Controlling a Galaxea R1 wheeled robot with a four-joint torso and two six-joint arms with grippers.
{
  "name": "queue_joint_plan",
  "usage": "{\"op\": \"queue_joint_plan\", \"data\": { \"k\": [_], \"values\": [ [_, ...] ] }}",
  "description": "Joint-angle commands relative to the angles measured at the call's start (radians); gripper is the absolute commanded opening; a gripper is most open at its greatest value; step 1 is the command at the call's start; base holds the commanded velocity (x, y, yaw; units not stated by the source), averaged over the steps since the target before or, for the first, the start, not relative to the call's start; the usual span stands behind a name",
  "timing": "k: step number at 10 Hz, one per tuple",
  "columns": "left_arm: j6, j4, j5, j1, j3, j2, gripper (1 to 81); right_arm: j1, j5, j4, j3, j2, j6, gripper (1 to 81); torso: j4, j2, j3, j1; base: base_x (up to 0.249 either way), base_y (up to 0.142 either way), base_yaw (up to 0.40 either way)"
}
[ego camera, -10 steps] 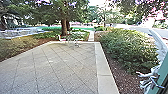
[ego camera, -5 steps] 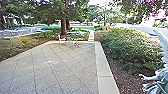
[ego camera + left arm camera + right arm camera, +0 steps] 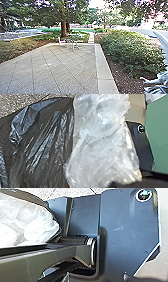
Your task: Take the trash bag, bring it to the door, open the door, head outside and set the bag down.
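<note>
Black plastic on the trash bag (image 3: 50,141), glossy, with long creases and pale highlights. Alongside, crumpled translucent white plastic (image 3: 102,146), bulging and wrinkled; cannot tell whether part of the same bag. Located close by the robot's dark plate (image 3: 143,150), with grey paving beyond; contact and support undetermined. State of left claw and right claw: cannot tell whether open, closed or gripping. Ahead, outdoors: jointed yard paving (image 3: 50,70), pale border strip (image 3: 103,65), leafy bushes (image 3: 132,50), thick tree trunk (image 3: 64,28), and white chair (image 3: 60,41) near the far edge.
</note>
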Motion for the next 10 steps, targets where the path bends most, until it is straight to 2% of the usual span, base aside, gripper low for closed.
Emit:
{"op": "queue_joint_plan", "data": {
  "k": [1, 10],
  "values": [
    [0.005, -0.003, 0.053, -0.05, 0.002, 0.0, 1.0, 0.039, -0.052, -0.007, 0.011, 0.008, -0.005, 81.1, 0.0, 0.0, 0.0, 0.0, 0.133, 0.0, 0.0],
    [0.005, -0.003, 0.055, -0.051, 0.002, 0.0, 1.0, 0.04, -0.052, -0.005, 0.011, 0.01, -0.005, 81.1, 0.0, -0.001, 0.0, -0.001, 0.125, 0.0, 0.0]
  ]
}}
